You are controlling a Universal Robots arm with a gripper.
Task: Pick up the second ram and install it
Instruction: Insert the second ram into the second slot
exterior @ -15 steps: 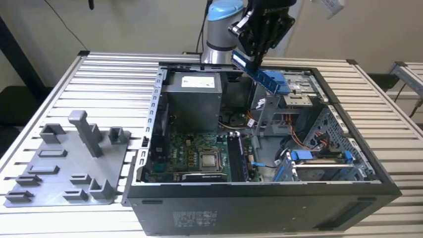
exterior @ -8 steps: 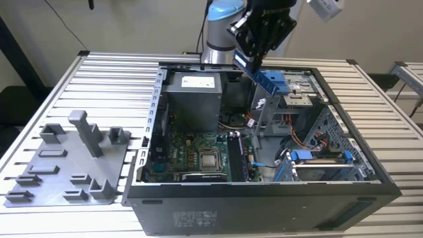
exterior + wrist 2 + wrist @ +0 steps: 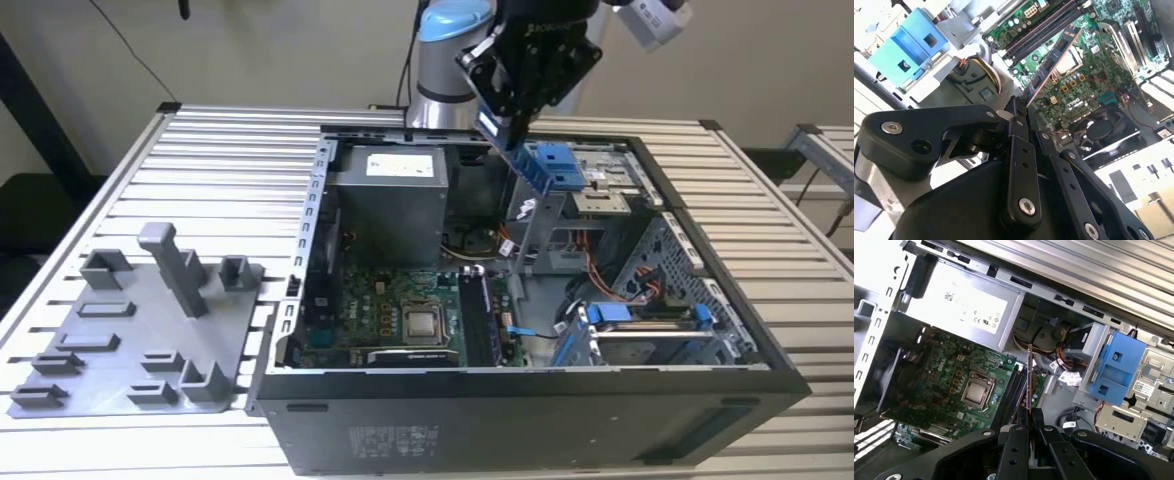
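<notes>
While the arm hung above the open computer case (image 3: 561,400), which sat on the slatted table (image 3: 227,140) toward the edge nearest the exterior camera, the contents stood as listed.

Gripper (image 3: 507,118): fingers closed flat against both faces of the second ram, pinching it partway along. It was held over the case's far half, near the blue drive bracket (image 3: 554,165).

Second ram (image 3: 1052,61): carried in the air, clear of the board, with one end pointing down into the case. In the first wrist view it appeared edge-on, roughly in line with the memory slots (image 3: 1013,390) beside the processor (image 3: 975,392). Whether it sat exactly over a slot could not be told. Judged light, stiff and thin, with little tolerance for bending or twisting. Its smooth faces would likely slip under a weak pinch. Best held by the flat faces near an end or along the top edge, keeping off the contact edge and, where possible, the chips.

Motherboard (image 3: 387,300): on the case floor, with the power supply (image 3: 387,190) against the case's far wall.

Grey holder plate (image 3: 120,350): on the table near its edge on the exterior view's left, just beside the case, posts upright.
</notes>
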